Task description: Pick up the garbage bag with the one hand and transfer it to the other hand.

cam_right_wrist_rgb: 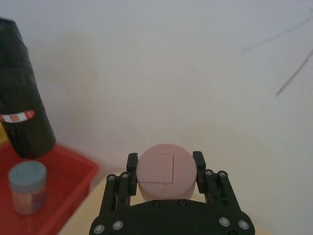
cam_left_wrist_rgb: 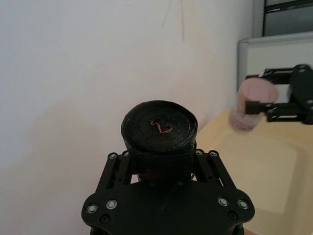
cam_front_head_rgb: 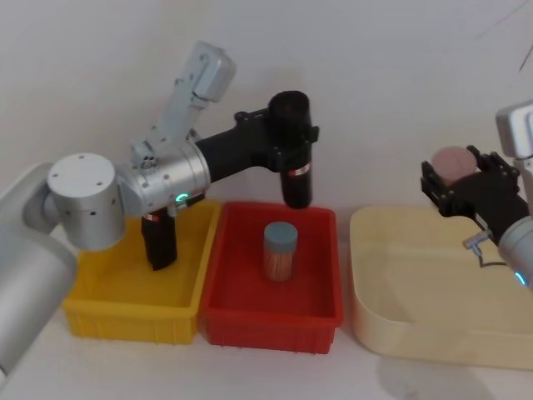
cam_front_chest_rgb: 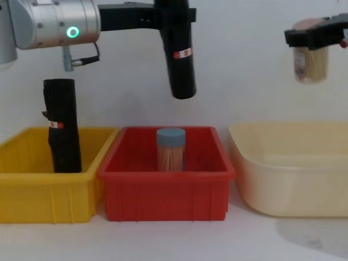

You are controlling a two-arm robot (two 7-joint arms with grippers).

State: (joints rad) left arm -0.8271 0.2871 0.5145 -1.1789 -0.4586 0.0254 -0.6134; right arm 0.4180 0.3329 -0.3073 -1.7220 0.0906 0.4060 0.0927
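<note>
Garbage bag (cam_front_chest_rgb: 180,68) hangs upright in the air, above the back of the red bin (cam_front_chest_rgb: 163,196), its lower end well clear of the rim. Red-and-white label sits about halfway down the roll. Left gripper (cam_front_chest_rgb: 173,15), on the arm with the green ring, is clamped across the roll's upper part, fingers tight against both sides. Right gripper (cam_front_head_rgb: 456,177), on the arm with the blue ring, is held high over the cream basin (cam_front_chest_rgb: 293,190), well apart from the roll; it is closed around a pink-lidded toothpick jar (cam_front_chest_rgb: 311,62). A blue-lidded toothpick jar (cam_front_chest_rgb: 171,149) stands upright in the red bin. A second black roll (cam_front_chest_rgb: 62,128) stands nearly upright in the yellow bin (cam_front_chest_rgb: 43,198). All three containers sit side by side on the white desk (cam_front_chest_rgb: 163,242).
</note>
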